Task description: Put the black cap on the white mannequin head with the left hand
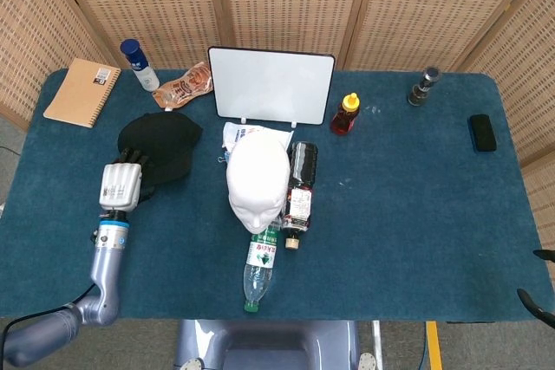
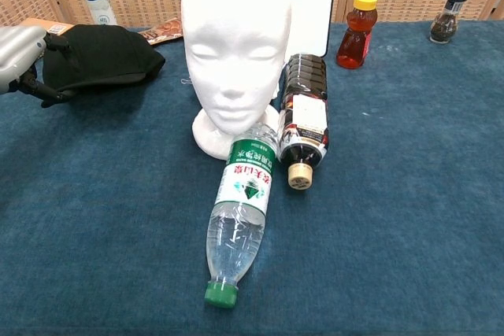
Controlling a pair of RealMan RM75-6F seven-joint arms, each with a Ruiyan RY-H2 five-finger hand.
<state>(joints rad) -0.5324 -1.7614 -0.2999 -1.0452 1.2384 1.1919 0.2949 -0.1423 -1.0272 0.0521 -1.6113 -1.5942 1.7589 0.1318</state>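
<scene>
The black cap [image 1: 163, 145] lies on the blue table left of the white mannequin head [image 1: 257, 178], which stands upright facing the near edge. My left hand [image 1: 120, 186] is at the cap's near-left edge. In the chest view the left hand [image 2: 20, 57] pinches the cap [image 2: 98, 54] at its rim, dark fingers over the top and the thumb underneath. Cap and mannequin head [image 2: 235, 45] are apart. Of the right hand, only two dark tips [image 1: 533, 301] that may be its fingers show at the lower right edge of the head view.
A water bottle [image 1: 261, 264] and a dark bottle [image 1: 298, 186] lie against the mannequin's base. Behind stand a whiteboard [image 1: 271, 84], a notebook [image 1: 82, 92], a blue-capped bottle [image 1: 135, 63], a snack packet [image 1: 184, 85] and a honey bottle [image 1: 345, 113]. A grinder [image 1: 423, 86] and phone [image 1: 482, 132] sit far right.
</scene>
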